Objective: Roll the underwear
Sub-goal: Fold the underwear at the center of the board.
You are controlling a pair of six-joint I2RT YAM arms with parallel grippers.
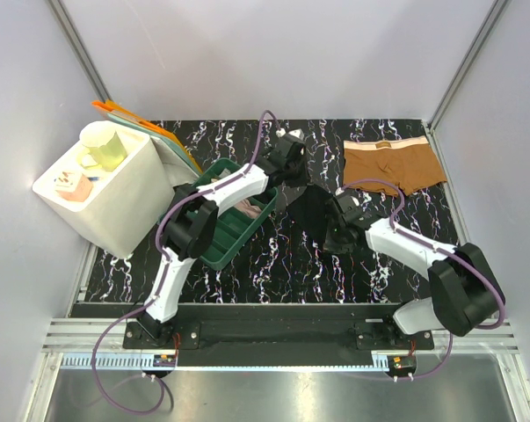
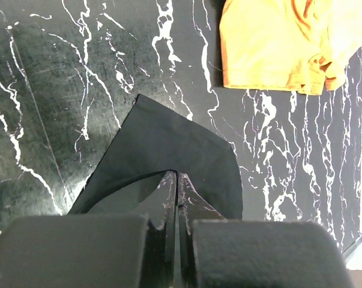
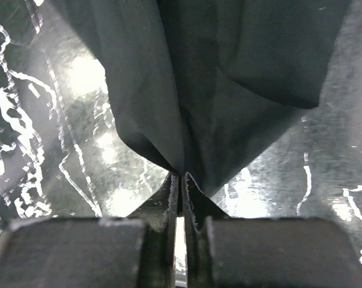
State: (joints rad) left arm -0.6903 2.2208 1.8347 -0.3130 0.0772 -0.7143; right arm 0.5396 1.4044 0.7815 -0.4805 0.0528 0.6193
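Marbled desk [image 1: 273, 255], mid: black briefs [image 1: 310, 211] pinched at either end by L fingers [image 2: 168, 204] and R fingers [image 3: 194, 204], both pressed tight on cloth, brown pair [image 1: 392, 164] flat far right; uneven pull w/ such thin bites could slip fabric, spoiling roll.

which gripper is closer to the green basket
Left. The left gripper pinches the black underwear just right of the green basket. The right gripper pinches that cloth's other side, farther right.
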